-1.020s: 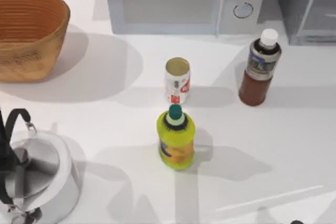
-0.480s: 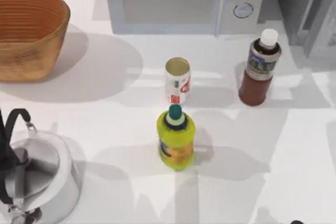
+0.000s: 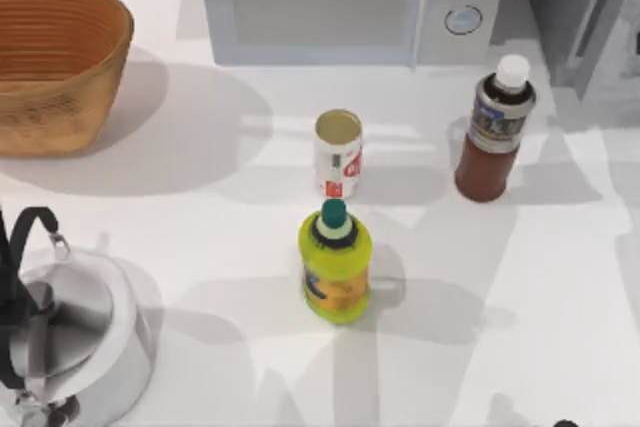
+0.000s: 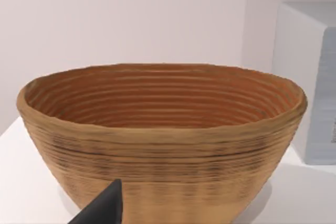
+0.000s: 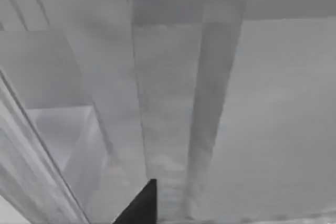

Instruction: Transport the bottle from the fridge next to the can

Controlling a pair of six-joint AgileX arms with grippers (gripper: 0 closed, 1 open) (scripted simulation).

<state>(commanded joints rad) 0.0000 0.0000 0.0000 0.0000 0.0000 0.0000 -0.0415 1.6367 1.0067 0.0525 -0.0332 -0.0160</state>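
A bottle (image 3: 496, 132) stands upright on the table (image 3: 560, 277), just in front of the fridge (image 3: 580, 7) at the top view's far right, and well apart from the can (image 3: 338, 152) at the middle. The one I am to move is still in the fridge, I judge, and not yet beside the can.

My right wrist camera stares at grey fridge panels (image 5: 173, 103), with one dark fingertip (image 5: 140, 203) poking in; I cannot tell how wide my right fingers stand. My left fingertip (image 4: 102, 208) faces the wicker basket (image 4: 163, 140), spread likewise unclear.

The risk now: the bottle may be tall and slim, so a high or glancing grab could topple it. Sliding it leftward, I could bump the yellow-green bottle (image 3: 335, 262) standing just in front of the can.
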